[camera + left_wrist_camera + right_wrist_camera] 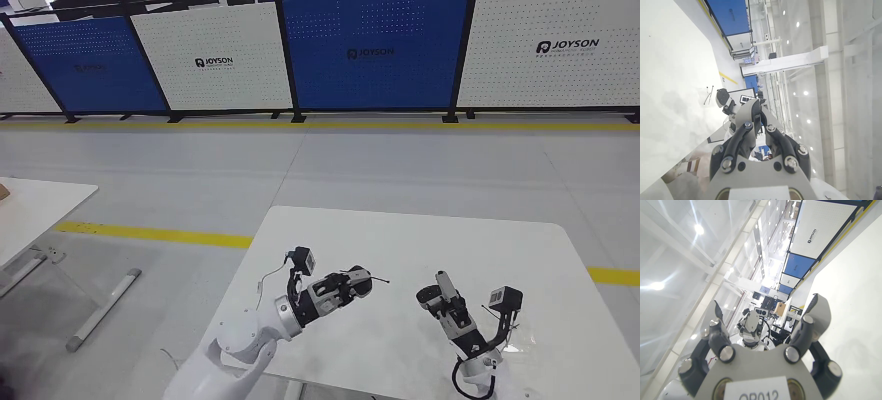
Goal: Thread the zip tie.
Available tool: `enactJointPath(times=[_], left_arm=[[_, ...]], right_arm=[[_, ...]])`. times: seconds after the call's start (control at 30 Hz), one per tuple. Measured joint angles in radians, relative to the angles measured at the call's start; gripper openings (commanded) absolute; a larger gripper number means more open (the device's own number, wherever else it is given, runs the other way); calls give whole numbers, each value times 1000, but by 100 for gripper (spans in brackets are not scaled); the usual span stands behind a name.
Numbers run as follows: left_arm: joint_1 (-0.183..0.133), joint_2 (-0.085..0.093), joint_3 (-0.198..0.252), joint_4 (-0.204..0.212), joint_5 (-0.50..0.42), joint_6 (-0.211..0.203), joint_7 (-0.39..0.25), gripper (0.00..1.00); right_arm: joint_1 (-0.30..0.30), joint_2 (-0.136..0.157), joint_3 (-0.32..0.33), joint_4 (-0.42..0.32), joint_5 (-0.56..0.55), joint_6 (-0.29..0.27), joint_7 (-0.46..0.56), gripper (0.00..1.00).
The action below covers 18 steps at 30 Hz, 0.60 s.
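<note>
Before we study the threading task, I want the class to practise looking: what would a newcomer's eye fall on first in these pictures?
First, the left gripper, held above the white table and shut on a thin black zip tie. Next, the right gripper beside it, open, with nothing between its fingers. Spare zip ties lie on the table close to the right gripper.

Thin black zip tie (378, 279), pinched in the left gripper (759, 107) — free end jutting out above the white table (450, 240), two spare ties (708, 95) lying close together on it.
</note>
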Motion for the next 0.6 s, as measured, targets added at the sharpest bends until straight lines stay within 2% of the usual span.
enactJointPath(times=[0.3, 0.37, 0.43, 0.5, 0.6], left_arm=[[0, 0, 0, 1, 1, 0, 1, 0], [-6, 0, 16, 9, 40, 10, 23, 0], [-21, -1, 44, 29, 98, 35, 38, 0], [-45, -3, 75, 68, 153, 65, 43, 0], [-76, -7, 112, 130, 178, 82, 38, 0]], right_arm=[[0, 0, 0, 0, 0, 0, 0, 100], [0, 0, 0, 0, 0, 0, 0, 100], [0, 0, 0, 0, 0, 0, 0, 100], [0, 0, 0, 0, 0, 0, 0, 100], [0, 0, 0, 0, 0, 0, 0, 100]])
